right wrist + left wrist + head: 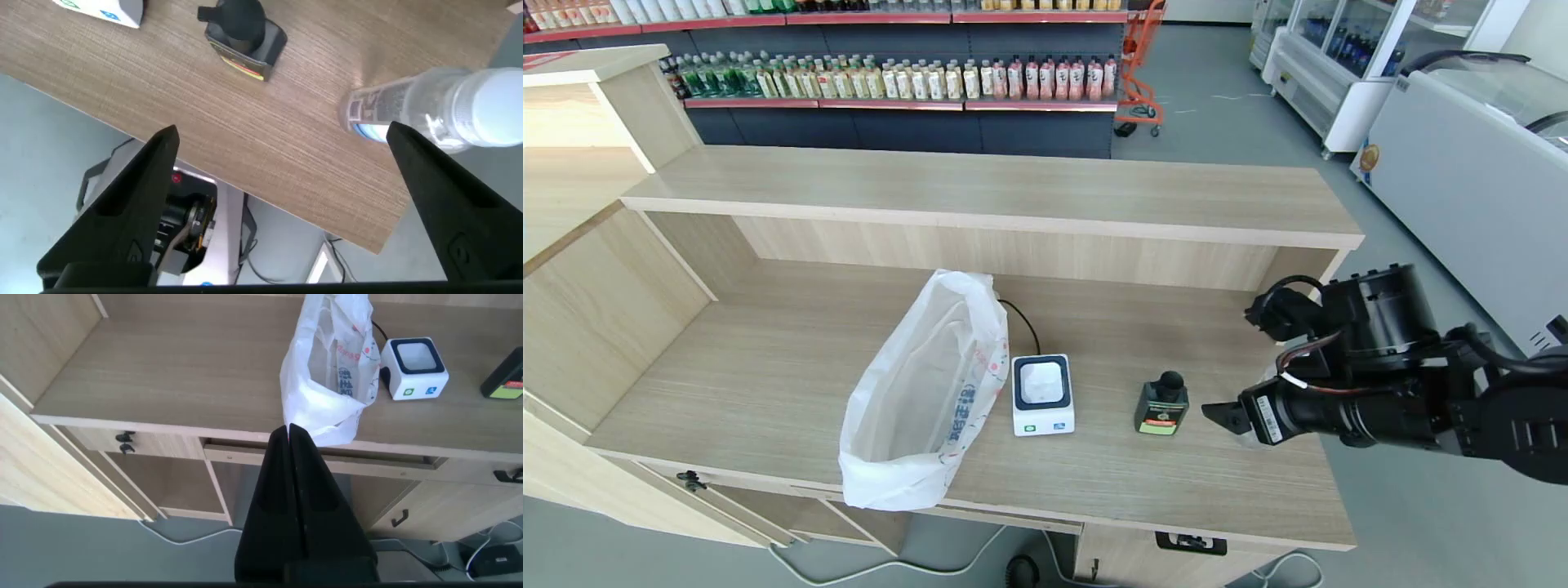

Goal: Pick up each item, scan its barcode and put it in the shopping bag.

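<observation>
A white plastic shopping bag [915, 392] lies open on the wooden counter [768, 359], its mouth facing up. Beside it sits a small white barcode scanner [1042, 394] with a dark window. A dark green bottle with a black cap [1161, 403] stands to the scanner's right. A clear bottle with a white cap [425, 106] stands near the counter's right end. My right gripper [283, 135] hovers open above the counter edge, between the dark bottle [241, 37] and the clear one, holding nothing. My left gripper [290, 437] is shut and empty, in front of the counter, higher than its top.
A raised wooden ledge [980, 196] runs along the back of the counter, and a side wall closes its left end. The scanner's cable [1023, 320] trails behind the bag. Drawers [319, 457] sit under the counter's front edge. Bare counter lies left of the bag.
</observation>
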You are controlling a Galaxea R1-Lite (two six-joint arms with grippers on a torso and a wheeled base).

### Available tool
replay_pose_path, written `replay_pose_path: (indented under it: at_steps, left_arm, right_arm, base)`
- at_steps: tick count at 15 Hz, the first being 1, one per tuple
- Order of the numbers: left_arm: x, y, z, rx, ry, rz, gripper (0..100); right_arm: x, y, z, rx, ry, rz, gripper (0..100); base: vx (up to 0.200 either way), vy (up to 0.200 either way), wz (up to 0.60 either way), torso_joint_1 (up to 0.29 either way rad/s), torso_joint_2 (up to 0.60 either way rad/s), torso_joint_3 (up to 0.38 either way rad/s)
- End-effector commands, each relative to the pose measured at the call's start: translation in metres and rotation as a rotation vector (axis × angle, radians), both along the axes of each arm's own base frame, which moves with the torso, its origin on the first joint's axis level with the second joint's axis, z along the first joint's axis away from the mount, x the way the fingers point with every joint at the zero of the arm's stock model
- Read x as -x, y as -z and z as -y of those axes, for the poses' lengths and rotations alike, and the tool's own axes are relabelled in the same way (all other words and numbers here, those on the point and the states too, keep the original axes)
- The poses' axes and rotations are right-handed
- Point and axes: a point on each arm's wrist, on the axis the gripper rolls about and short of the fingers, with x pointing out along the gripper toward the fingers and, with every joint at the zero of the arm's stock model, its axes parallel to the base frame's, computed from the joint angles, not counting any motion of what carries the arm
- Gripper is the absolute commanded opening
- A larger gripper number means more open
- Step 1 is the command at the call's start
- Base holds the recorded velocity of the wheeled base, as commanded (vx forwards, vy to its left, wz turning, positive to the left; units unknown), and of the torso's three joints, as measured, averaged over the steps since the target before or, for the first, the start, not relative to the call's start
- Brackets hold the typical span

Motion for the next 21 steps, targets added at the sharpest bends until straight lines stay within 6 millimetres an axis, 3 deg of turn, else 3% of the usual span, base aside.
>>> replay_pose_path:
  at_steps: [1, 5, 14, 21]
  left_arm:
    - [0.0, 0.0, 0.0, 0.0, 0.0, 0.0, 0]
    - [0.0, 0.0, 0.0, 0.0, 0.0, -0.001, 0]
    - [0.0, 0.0, 0.0, 0.0, 0.0, 0.0, 0]
    - [0.0, 0.0, 0.0, 0.0, 0.0, -0.001, 0]
  right_arm:
    - [-0.013, 0.03, -0.02, 0.048, -0.041, -0.082, 100]
    - [-0.015, 0.044, -0.02, 0.094, -0.052, -0.117, 100]
    - [-0.052, 0.087, -0.03, 0.115, -0.112, 0.034, 100]
    - [-0.082, 0.105, -0.039, 0.082, -0.198, 0.094, 100]
  base:
    - [0.0, 0.0, 0.0, 0.0, 0.0, 0.0]
    - [0.0, 0.0, 0.0, 0.0, 0.0, 0.0]
    - [0.0, 0.0, 0.0, 0.0, 0.0, 0.0]
    - [0.0, 0.0, 0.0, 0.0, 0.0, 0.0]
